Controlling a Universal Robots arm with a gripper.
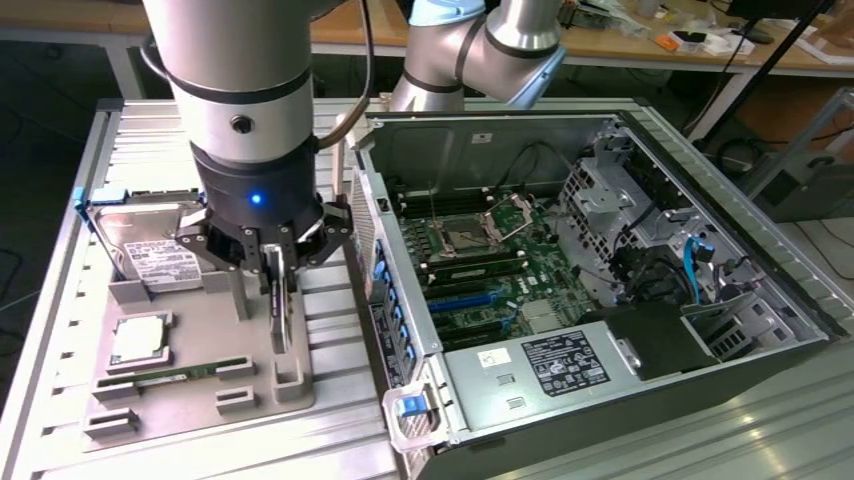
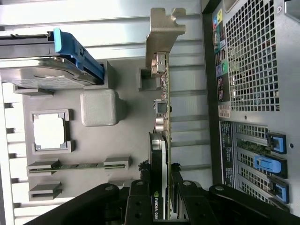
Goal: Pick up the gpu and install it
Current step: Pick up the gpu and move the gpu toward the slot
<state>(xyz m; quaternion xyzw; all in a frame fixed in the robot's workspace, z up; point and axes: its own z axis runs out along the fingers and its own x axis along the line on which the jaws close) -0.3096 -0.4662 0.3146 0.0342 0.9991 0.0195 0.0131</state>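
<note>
Black fingers of the gripper press against both faces of the gpu, one on each side, so it reads as clamped on the card. The gpu stands on edge over the grey fixture tray, its lower edge above the tray's slotted holders. It has left them. In the wrist view its metal bracket lies at the end far from the gripper.

A hard drive, a processor and a memory stick rest on the same tray. Just beside it, on the exterior view's right, lies the open computer case, its motherboard and blue expansion slots exposed.

The pick-up appears to be in hand and the install is not yet done. Seating the card would, I judge, call for lining its edge up with a slot.
</note>
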